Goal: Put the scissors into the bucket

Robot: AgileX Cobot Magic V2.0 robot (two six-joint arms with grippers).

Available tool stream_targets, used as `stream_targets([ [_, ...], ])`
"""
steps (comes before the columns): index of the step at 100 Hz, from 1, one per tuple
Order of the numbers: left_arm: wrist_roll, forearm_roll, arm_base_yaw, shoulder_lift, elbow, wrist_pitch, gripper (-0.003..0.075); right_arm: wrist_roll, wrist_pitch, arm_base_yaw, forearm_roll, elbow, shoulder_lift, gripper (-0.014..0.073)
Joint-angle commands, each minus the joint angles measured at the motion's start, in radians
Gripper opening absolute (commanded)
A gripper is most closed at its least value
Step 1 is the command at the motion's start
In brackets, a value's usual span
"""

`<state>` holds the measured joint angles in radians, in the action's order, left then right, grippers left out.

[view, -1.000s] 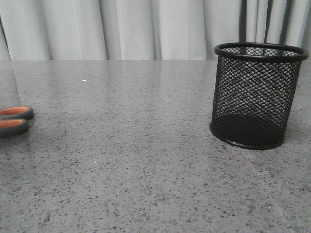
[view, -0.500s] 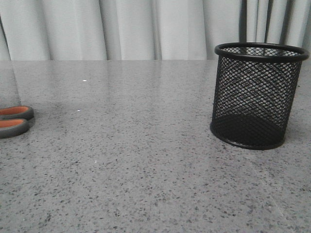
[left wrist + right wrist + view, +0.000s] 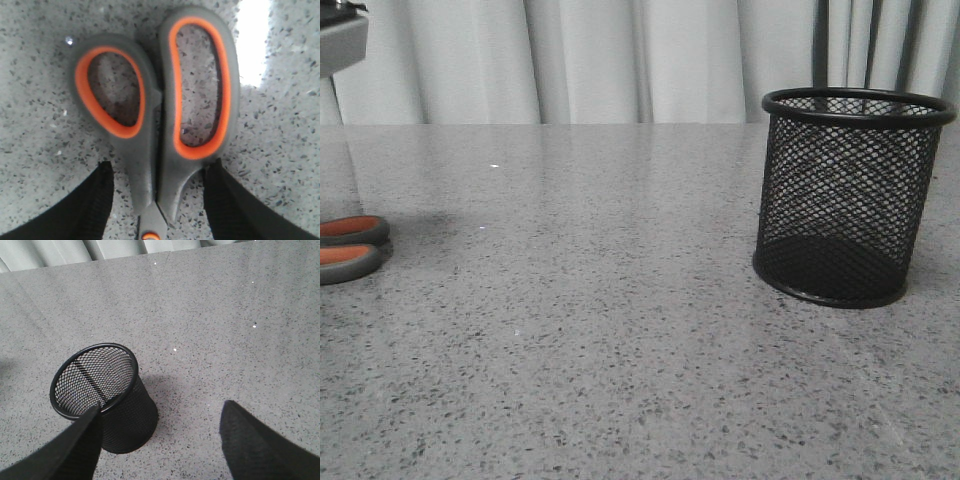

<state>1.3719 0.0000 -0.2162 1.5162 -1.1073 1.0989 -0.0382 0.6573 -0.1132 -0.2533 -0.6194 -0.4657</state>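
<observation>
The scissors [image 3: 350, 250] lie flat at the table's left edge; only their grey, orange-lined handle loops show in the front view. In the left wrist view the scissors [image 3: 150, 150] lie just below my left gripper [image 3: 160, 170]. It is open, with one black finger [image 3: 97, 200] on each side of the handle neck, not touching it. The blades are hidden. The black mesh bucket [image 3: 845, 200] stands upright at the right and holds nothing. My right gripper [image 3: 162, 410] is open and empty, hovering above the table beside the bucket [image 3: 125, 415].
The grey speckled table [image 3: 620, 320] runs back to a pale curtain [image 3: 620, 60]. A grey part of my left arm [image 3: 340, 35] shows in the front view's top left corner, above the scissors.
A grey part of the left arm has come into the top left corner of the front view, and a shadow has spread beside the scissors. Scissors and bucket have not moved.
</observation>
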Motion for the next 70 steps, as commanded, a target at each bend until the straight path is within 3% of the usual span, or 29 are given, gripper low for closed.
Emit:
stream_targets([
  [1,0.0,-0.007,0.004,-0.006,-0.03,-0.019,0.0369,-0.011,-0.064,-0.003,0.002,-0.035,-0.013,0.0451],
  [25,0.0,-0.009,0.004,0.025,-0.03,-0.025,0.0358,-0.011,-0.064,-0.003,0.003,-0.035,-0.013,0.0451],
  [52,0.0,-0.071,0.004,0.003,-0.03,-0.021,0.0083,-0.011,-0.066,-0.003,-0.034,-0.035,-0.013,0.0451],
  [64,0.0,-0.081,-0.001,-0.045,-0.03,-0.046,0.0059,-0.02,-0.057,-0.011,-0.087,-0.035,-0.013,0.0451],
  [70,-0.004,-0.081,-0.011,-0.083,-0.03,-0.075,0.0059,-0.093,-0.055,-0.023,-0.171,-0.035,-0.013,0.0451],
])
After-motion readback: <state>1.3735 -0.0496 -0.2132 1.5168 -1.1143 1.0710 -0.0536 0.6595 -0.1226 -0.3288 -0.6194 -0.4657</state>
